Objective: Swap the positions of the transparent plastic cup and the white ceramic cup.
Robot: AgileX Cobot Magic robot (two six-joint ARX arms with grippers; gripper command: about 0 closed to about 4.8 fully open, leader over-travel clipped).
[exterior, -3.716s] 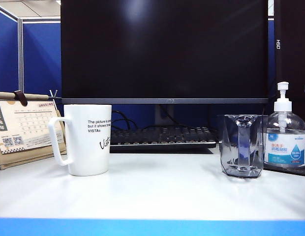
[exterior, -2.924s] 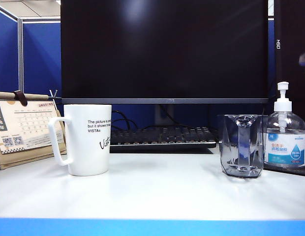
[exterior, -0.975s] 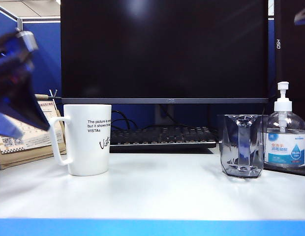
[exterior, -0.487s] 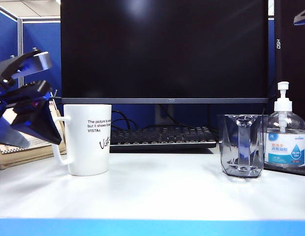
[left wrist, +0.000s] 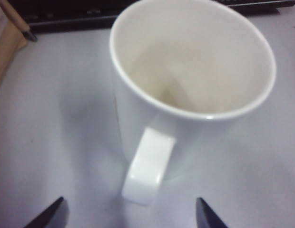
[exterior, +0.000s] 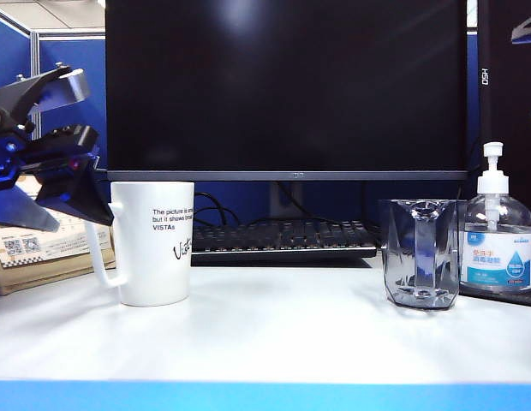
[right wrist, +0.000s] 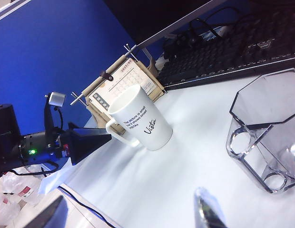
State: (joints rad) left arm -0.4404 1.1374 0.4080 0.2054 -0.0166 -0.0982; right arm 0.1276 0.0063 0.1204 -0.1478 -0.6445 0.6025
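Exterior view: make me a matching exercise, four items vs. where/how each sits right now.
Items:
1. white ceramic cup
2. transparent plastic cup
3. left tool
4. sanitizer bottle

Places/states:
A. far right edge, beside the clear cup
B. open, in the air by the mug's handle
C. on the table at left, handle facing left
D. on the table at right, empty

Pairs: 1-C, 2-D, 3-B, 4-A

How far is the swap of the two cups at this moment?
Nothing is done yet: the white mug stands on the left of the table and the clear plastic cup on the right. In hand: the left hand, open, hangs beside the mug's handle without touching it. The right hand is open, up near the plastic cup. Both lifts and both placements are left.
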